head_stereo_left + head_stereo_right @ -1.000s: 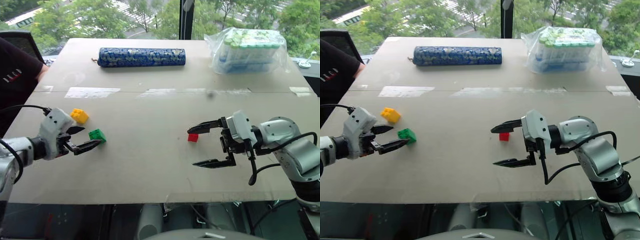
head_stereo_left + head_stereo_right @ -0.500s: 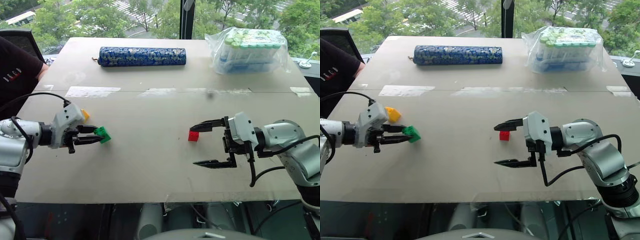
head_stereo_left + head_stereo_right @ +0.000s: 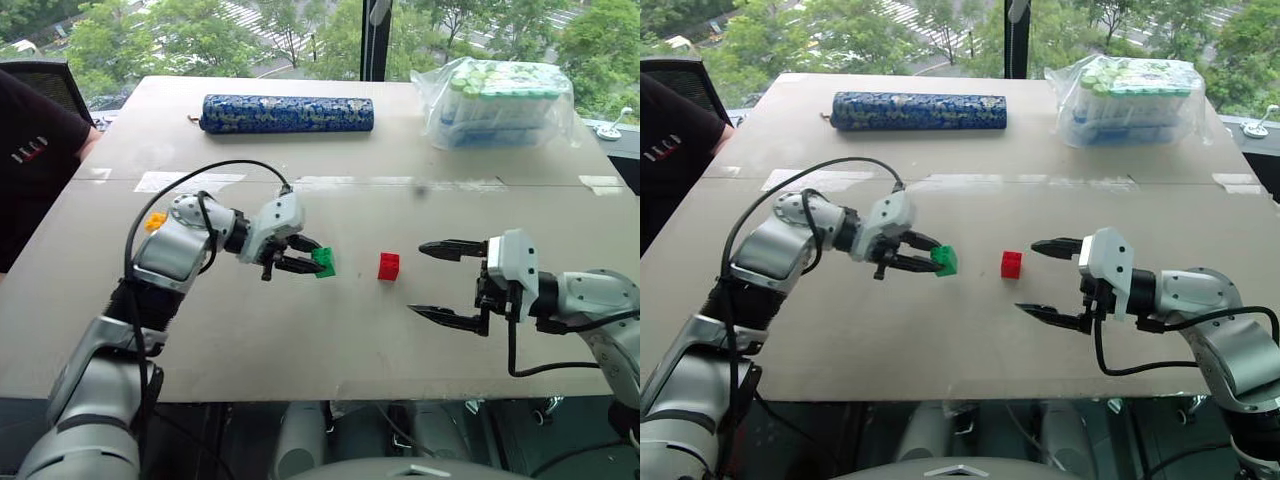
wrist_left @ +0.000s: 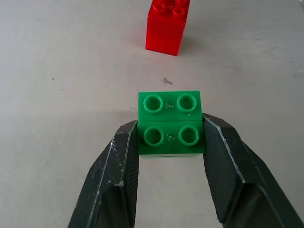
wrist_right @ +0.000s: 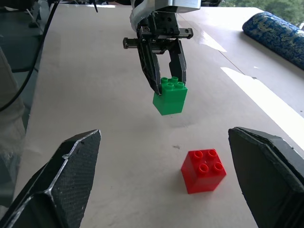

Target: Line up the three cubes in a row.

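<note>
At your far left a person's dark sleeve [image 3: 30, 150] is showing small red-and-white lettering, too small to read. The yellow cube [image 3: 154, 221] is sitting on the table [image 3: 300, 340] behind your left arm. Your left gripper [image 3: 312, 259] is clamping the green cube [image 4: 170, 124] by its sides, just above the table in the right wrist view. The red cube [image 3: 388, 265] is standing just beside it, apart. Your right gripper [image 3: 428, 281] is hanging wide open, empty, near the red cube. Behind, a blue patterned roll [image 3: 288, 113] and a bagged pack of bottles [image 3: 503, 100] are lying, with no readable print.
</note>
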Robot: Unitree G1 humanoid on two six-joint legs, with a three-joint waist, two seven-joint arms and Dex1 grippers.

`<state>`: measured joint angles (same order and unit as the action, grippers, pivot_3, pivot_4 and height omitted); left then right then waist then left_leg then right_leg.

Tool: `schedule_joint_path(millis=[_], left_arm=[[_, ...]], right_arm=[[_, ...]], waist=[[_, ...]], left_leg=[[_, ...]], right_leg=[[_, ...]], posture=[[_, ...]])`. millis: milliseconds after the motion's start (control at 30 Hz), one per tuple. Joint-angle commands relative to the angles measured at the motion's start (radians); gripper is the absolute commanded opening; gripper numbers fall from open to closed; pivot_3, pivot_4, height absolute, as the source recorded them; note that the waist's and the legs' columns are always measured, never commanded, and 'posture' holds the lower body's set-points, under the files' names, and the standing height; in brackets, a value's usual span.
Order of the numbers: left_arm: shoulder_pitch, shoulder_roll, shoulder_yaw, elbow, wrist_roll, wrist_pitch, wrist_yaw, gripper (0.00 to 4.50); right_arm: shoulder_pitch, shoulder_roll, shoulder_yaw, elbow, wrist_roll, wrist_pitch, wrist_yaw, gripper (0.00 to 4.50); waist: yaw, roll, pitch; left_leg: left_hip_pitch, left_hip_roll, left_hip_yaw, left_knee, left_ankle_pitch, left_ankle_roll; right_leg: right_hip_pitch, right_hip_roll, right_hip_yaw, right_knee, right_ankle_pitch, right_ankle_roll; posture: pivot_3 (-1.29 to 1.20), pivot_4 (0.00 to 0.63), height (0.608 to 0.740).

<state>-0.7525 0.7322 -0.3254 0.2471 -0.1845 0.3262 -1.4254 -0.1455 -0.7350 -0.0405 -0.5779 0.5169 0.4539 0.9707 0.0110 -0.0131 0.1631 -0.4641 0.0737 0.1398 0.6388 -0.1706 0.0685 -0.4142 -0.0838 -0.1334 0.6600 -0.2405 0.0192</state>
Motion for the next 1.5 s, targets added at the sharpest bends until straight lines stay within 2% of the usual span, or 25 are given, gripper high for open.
schedule_joint_path(millis=[33, 233, 933, 1000, 1033, 1100, 1167, 1333, 1500], left_arm=[[-0.066, -0.033, -0.024, 0.082, 0.054, -0.091, -0.032, 1.80], [-0.136, -0.106, -0.038, 0.204, 0.092, -0.163, -0.064, 1.80], [-0.232, -0.204, -0.031, 0.423, 0.174, -0.324, -0.132, 1.80], [-0.231, -0.206, -0.025, 0.421, 0.170, -0.325, -0.132, 2.40], [-0.229, -0.204, -0.019, 0.412, 0.164, -0.321, -0.134, 2.53], [-0.218, -0.193, -0.007, 0.379, 0.149, -0.300, -0.146, 3.25], [-0.195, -0.167, 0.022, 0.309, 0.115, -0.240, -0.157, 4.14], [-0.090, -0.067, 0.155, 0.061, 0.001, -0.001, -0.098, 4.14], [0.061, 0.024, 0.366, -0.202, -0.112, 0.272, 0.095, 4.14]], right_arm=[[-0.004, -0.023, -0.051, -0.019, 0.016, -0.012, -0.008, 4.44], [0.015, -0.036, -0.069, -0.038, 0.025, -0.004, -0.021, 4.44], [0.095, -0.068, -0.124, -0.096, 0.052, -0.004, -0.049, 4.44], [0.095, -0.072, -0.124, -0.092, 0.051, -0.005, -0.048, 4.44], [0.095, -0.073, -0.124, -0.091, 0.051, -0.006, -0.047, 4.44], [0.095, -0.075, -0.124, -0.089, 0.050, -0.007, -0.046, 4.44], [0.090, -0.075, -0.121, -0.085, 0.049, -0.008, -0.046, 4.44], [0.064, -0.064, -0.102, -0.067, 0.047, -0.016, -0.047, 4.44], [0.011, -0.011, -0.073, -0.053, 0.070, -0.008, -0.075, 4.44]], waist=[[0.003, 0.000, 0.000], [0.003, 0.000, 0.000], [0.004, -0.001, 0.000], [0.003, -0.001, 0.000], [0.003, -0.001, 0.000], [0.003, -0.001, 0.000], [0.003, -0.001, 0.000], [-0.004, 0.000, 0.000], [-0.009, 0.000, 0.000]], left_leg=[[0.000, 0.000, -0.001, 0.000, 0.000, 0.000], [-0.001, -0.001, -0.001, 0.000, 0.000, 0.000], [-0.001, -0.001, -0.002, 0.004, -0.001, 0.001], [-0.001, -0.001, -0.002, 0.005, -0.001, 0.001], [-0.001, -0.001, -0.002, 0.005, -0.001, 0.001], [-0.001, -0.001, -0.002, 0.005, -0.001, 0.001], [-0.001, -0.001, -0.002, 0.005, -0.001, 0.001], [-0.001, 0.000, -0.002, 0.005, -0.001, 0.001], [-0.001, 0.000, -0.004, 0.005, 0.000, 0.001]], right_leg=[[0.000, 0.000, 0.000, 0.000, 0.000, 0.000], [0.000, -0.001, 0.000, -0.001, 0.000, 0.000], [0.002, -0.001, -0.001, 0.000, 0.000, 0.000], [0.002, -0.001, -0.001, 0.000, 0.000, 0.000], [0.002, -0.001, -0.001, 0.000, 0.000, 0.000], [0.002, -0.001, -0.001, 0.000, 0.000, 0.000], [0.002, -0.001, -0.001, 0.000, 0.000, 0.000], [0.002, -0.001, 0.000, 0.001, 0.000, 0.000], [0.002, -0.001, 0.003, 0.001, 0.000, 0.001]], posture=[[0.00, 0.150, 0.740], [0.00, 0.150, 0.740], [0.00, 0.150, 0.740], [0.00, 0.150, 0.740], [0.00, 0.150, 0.740], [0.00, 0.150, 0.740], [0.00, 0.150, 0.740], [0.00, 0.150, 0.740], [0.00, 0.150, 0.740]])
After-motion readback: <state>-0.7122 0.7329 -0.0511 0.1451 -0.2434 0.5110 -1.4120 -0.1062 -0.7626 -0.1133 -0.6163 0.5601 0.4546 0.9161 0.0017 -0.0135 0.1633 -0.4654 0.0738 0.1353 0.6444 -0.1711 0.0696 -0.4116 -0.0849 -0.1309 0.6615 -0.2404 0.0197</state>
